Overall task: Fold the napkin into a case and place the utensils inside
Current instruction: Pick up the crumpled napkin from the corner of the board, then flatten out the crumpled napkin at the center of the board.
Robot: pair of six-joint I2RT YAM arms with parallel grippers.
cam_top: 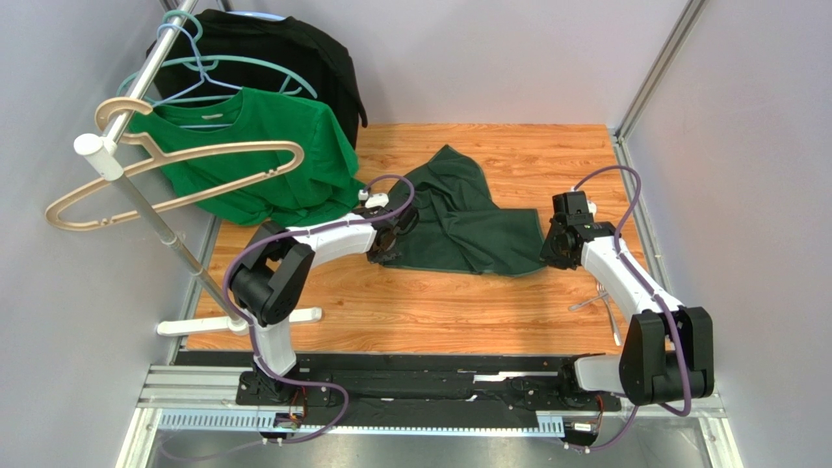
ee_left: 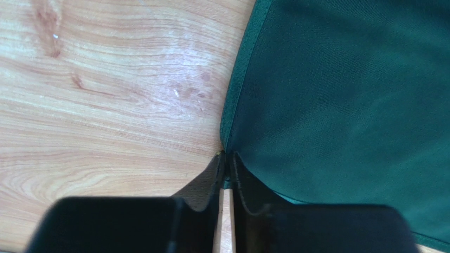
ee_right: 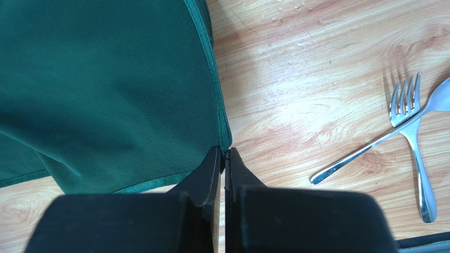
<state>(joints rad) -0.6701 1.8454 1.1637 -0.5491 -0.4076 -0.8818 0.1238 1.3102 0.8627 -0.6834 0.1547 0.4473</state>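
On the far left stands a clothes rack (cam_top: 146,93) with a tan hanger (cam_top: 166,180) hooked on its pole. A black garment (cam_top: 293,49) and a bright green T-shirt (cam_top: 264,156) hang there too, and the T-shirt's bottom lies on the wooden table (cam_top: 439,302).

Next comes the left gripper (cam_top: 386,239). It is low on the table at the left edge of the napkin (cam_top: 469,219). In the left wrist view its fingers (ee_left: 240,182) are pressed almost together, and the napkin's sewn edge is pinched between the tips.

The napkin is dark green. It lies in the middle of the table, between the two grippers. It is not flat. It is bunched and wrinkled, and one pointy part sticks out toward the back of the table.

The right gripper (cam_top: 557,244) is at the napkin's near right corner. Its fingers (ee_right: 203,174) are closed tight, and that corner is caught at the tips.

Farther right, on bare wood, lie a fork (ee_right: 420,168) and a spoon (ee_right: 364,150). They are apart from the napkin. The spoon's handle crosses over the fork just below the prongs, so they make an X.
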